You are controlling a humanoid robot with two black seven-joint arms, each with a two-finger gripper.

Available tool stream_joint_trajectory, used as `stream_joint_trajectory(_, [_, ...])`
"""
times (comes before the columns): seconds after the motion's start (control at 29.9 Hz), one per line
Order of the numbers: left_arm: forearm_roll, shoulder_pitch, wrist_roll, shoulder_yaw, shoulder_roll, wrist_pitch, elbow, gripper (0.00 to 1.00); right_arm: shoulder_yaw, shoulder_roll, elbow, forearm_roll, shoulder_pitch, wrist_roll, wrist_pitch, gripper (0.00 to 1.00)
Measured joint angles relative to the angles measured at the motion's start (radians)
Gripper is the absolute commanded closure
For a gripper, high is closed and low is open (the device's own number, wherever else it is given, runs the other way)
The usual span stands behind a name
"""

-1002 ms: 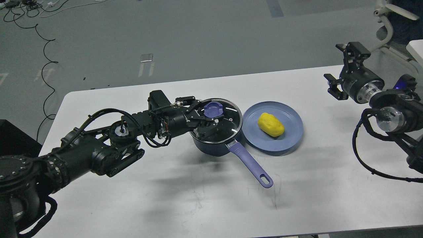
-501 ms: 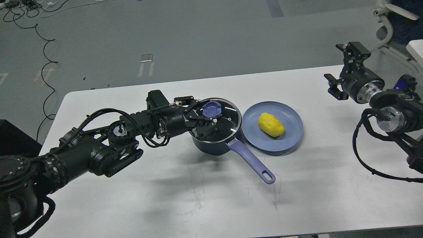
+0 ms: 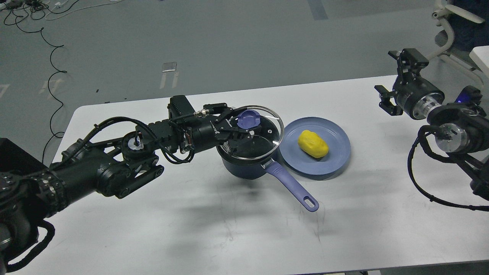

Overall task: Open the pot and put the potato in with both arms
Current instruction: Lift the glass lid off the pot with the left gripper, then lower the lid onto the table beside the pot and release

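Observation:
A dark blue pot [image 3: 244,168] with a purple handle [image 3: 294,189] stands mid-table. Its glass lid [image 3: 263,143] with a purple knob [image 3: 248,120] is tilted, lifted off the rim on the far right side. My left gripper [image 3: 238,128] is shut on the knob and holds the lid. A yellow potato [image 3: 313,143] lies on a blue plate [image 3: 336,160] right of the pot. My right gripper [image 3: 397,82] is open and empty, in the air over the table's far right edge, well away from the potato.
The white table [image 3: 229,229] has bare room in front of the pot and plate. A white chair [image 3: 450,23] stands behind the right arm. Cables [image 3: 49,57] lie on the grey floor at the far left.
My left gripper has risen with the lid, which now tilts up off the pot's rim. The pot turned slightly earlier. The right arm has not moved.

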Motion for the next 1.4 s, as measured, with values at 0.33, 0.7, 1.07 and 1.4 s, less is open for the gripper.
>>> stream_joint_trajectory(0.33, [-0.07, -0.049, -0.001, 0.004, 0.193, 0.001, 0.0, 0.39, -0.003, 0.0, 0.003, 0.0, 0.009, 0.0, 0.0, 0.0])
stream_joint_trajectory(0.7, [-0.077, 0.128, -0.001, 0.002, 0.383, 0.113, 0.008, 0.39, -0.006, 0.002, 0.001, 0.0, 0.004, 0.0, 0.0, 0.0])
stream_joint_trajectory(1.07, [-0.113, 0.291, 0.0, 0.002, 0.369, 0.165, 0.076, 0.39, -0.008, 0.001, 0.001, 0.0, 0.01, -0.004, 0.0, 0.0])
stream_joint_trajectory(1.4, [-0.127, 0.346, 0.0, 0.002, 0.329, 0.165, 0.122, 0.39, -0.008, 0.0, 0.002, 0.0, 0.016, -0.006, 0.0, 0.0])
